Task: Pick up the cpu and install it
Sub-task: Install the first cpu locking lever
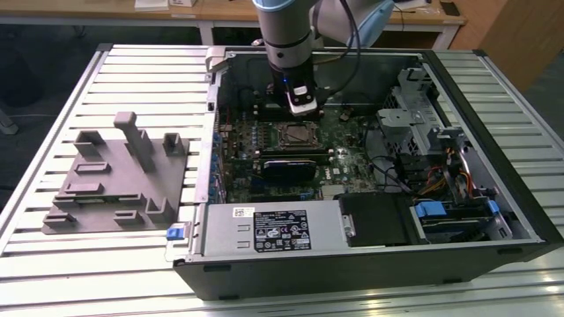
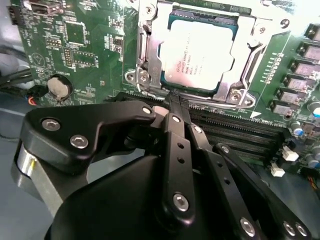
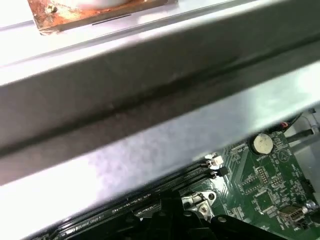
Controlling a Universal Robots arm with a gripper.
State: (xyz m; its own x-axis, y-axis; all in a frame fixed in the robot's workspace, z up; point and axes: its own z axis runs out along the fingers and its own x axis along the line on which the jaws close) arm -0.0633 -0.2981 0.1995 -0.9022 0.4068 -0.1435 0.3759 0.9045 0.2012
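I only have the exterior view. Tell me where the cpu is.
Observer: In the second wrist view the cpu lies flat in the socket, silvery top up.
Operator: Say whether the gripper touches it.
Observer: No. The gripper hangs at the socket's edge, by the memory slots, apart from the cpu.
Operator: Describe the socket's hold.
Observer: Its metal frame lies around the cpu's edges.

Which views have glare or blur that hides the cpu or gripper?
Second wrist view: cpu sharp with mild sheen on its metal top; gripper looms dark and soft up close. First wrist view: a blurred, glare-washed metal bar. Exterior view: evenly lit.
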